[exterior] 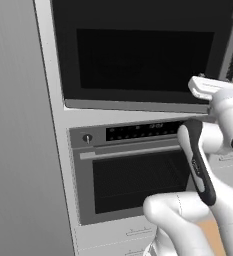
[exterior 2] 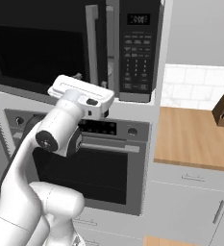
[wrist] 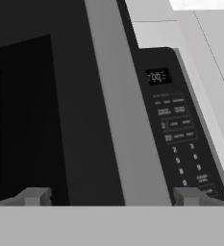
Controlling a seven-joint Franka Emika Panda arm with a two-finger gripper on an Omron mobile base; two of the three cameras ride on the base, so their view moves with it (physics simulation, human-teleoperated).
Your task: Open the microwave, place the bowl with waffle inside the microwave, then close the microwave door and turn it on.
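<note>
The microwave [exterior 2: 75, 45] sits built in above the oven [exterior 2: 92, 163], its microwave door [exterior: 138, 60] ajar; the silver handle [wrist: 125, 125] stands between the wide-spread fingertips [wrist: 34, 196] of the pincer [wrist: 111, 197] (nothing gripped); keypad [wrist: 180, 144] at 3 o'clock.

Microwave [exterior 2: 60, 43] black, silver handle [exterior 2: 91, 43]; oven [exterior: 133, 170] silver-fronted, dark window; counter [exterior 2: 195, 137] wood-brown; arm [exterior 2: 51, 144] white.

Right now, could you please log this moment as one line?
stage: pushing microwave door closed | microwave door: partly open | fingers: open, straddling handle, holding nothing
</note>
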